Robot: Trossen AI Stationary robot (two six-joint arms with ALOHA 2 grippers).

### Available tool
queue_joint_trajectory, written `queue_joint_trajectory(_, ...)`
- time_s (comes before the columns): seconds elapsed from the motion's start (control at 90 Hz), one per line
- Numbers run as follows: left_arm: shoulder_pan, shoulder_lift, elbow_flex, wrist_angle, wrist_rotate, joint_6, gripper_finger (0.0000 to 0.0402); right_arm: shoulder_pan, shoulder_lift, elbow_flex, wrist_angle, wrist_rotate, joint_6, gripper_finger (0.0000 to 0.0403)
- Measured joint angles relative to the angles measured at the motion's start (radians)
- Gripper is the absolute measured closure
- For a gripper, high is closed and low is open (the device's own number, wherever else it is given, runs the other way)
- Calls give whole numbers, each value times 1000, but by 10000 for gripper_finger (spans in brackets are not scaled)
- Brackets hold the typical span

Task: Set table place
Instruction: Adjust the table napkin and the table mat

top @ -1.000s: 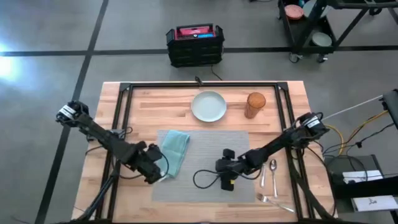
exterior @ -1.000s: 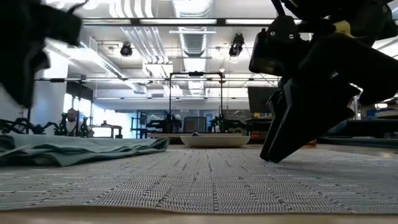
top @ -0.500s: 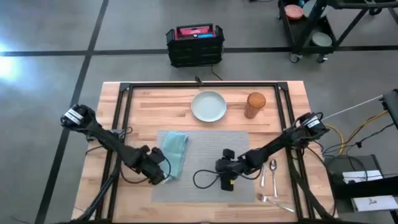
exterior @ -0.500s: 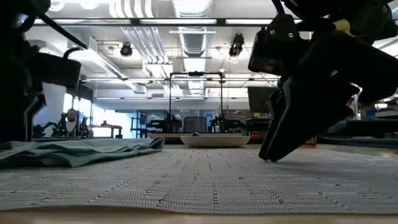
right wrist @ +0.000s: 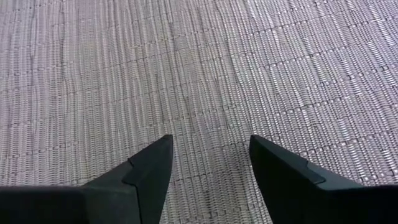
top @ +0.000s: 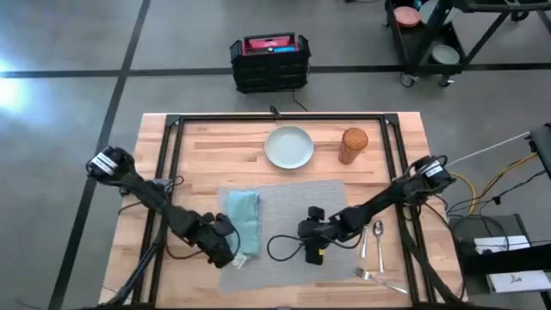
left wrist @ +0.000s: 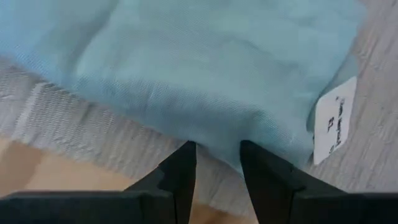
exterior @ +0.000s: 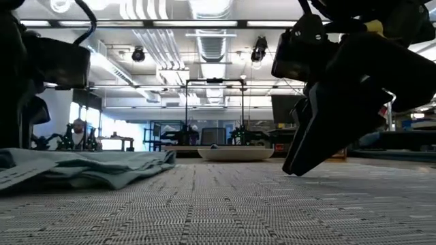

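Grey woven matting fills the middle of the high view: the placemat [top: 284, 226] is laid flat on the butcher-block table [top: 198, 155], with a pale plate [top: 289, 147] and a brown cup [top: 353, 145] parked beyond its far edge and 3 pieces of cutlery [top: 372, 245] waiting on bare wood at its right. A teal napkin [top: 243, 222] is seen lying along the mat's left strip. The left gripper [top: 225, 244] is held low at the napkin's near end, while the right gripper [top: 313, 244] is pressed down on the mat's near centre, judged to be there to pin the mat.

Down at table height, the napkin [exterior: 88, 169] is shown bunched in soft folds on the weave, and the plate [exterior: 235, 154] is seen far back. The right gripper [exterior: 320, 146] is planted tip-down on the mat.

In the left wrist view, the left fingers [left wrist: 180, 180] are parted by a narrow gap, nothing clamped between them, poised at the napkin's hem [left wrist: 205, 87] near a white label [left wrist: 334, 121], apparently lined up for a pinch or a nudge.

In the right wrist view, the right fingers [right wrist: 149, 174] are spread wide over bare weave [right wrist: 205, 81], empty.
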Motion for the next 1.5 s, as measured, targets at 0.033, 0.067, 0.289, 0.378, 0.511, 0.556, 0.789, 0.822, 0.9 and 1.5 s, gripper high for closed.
queue_joint_trajectory(0.033,0,8,0,18,10,1,288,0,0,0,0,0,0,203)
queue_joint_trajectory(0.067,-1,16,0,44,17,0,288,0,0,0,0,0,0,203)
queue_joint_trajectory(0.289,-2,45,44,23,108,25,288,0,0,0,-1,0,0,203)
queue_joint_trajectory(0.378,-5,31,124,-181,105,34,288,0,0,0,0,0,0,203)
queue_joint_trajectory(0.511,-6,2,291,-396,-24,98,288,0,0,0,1,1,-6,203)
queue_joint_trajectory(0.556,-6,0,334,-427,-86,134,288,0,0,0,2,1,-9,203)
queue_joint_trajectory(0.789,50,28,373,-270,-305,454,288,-1,0,0,68,3,-62,203)
queue_joint_trajectory(0.822,71,41,360,-227,-306,498,288,-1,0,0,82,4,-71,203)
queue_joint_trajectory(0.9,121,77,330,-123,-305,604,288,0,0,0,96,18,-98,203)
queue_joint_trajectory(1.5,315,286,317,0,-41,806,288,-1,0,-12,95,53,-105,203)
